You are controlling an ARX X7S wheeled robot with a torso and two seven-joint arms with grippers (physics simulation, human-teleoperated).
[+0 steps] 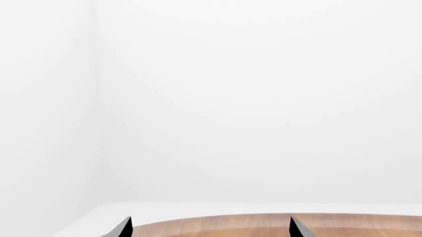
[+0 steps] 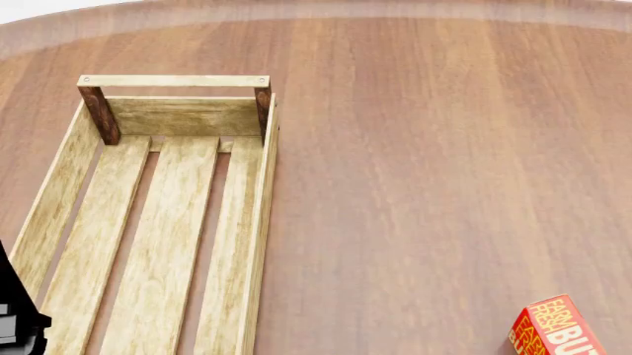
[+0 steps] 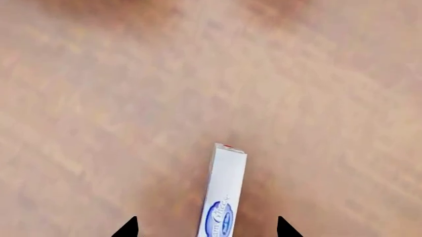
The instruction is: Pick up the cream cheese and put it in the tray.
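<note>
The cream cheese (image 3: 223, 192), a narrow white box with a blue oval label, shows only in the right wrist view. It sits on the wood table between the two dark fingertips of my right gripper (image 3: 205, 227), which is open with a gap on each side of the box. My left gripper (image 1: 209, 227) is open too, with nothing between its tips, and faces a white wall beyond the table's edge. The tray (image 2: 259, 222), a light-wood slatted crate with dark corner posts, lies at the left of the head view and holds nothing. Neither gripper's fingers show in the head view.
A red-orange butter box (image 2: 558, 329) stands at the bottom right corner of the head view. A dark part of my left arm (image 2: 15, 318) shows at the bottom left, beside the tray. The brown wood table (image 2: 425, 163) curves away at the far edge.
</note>
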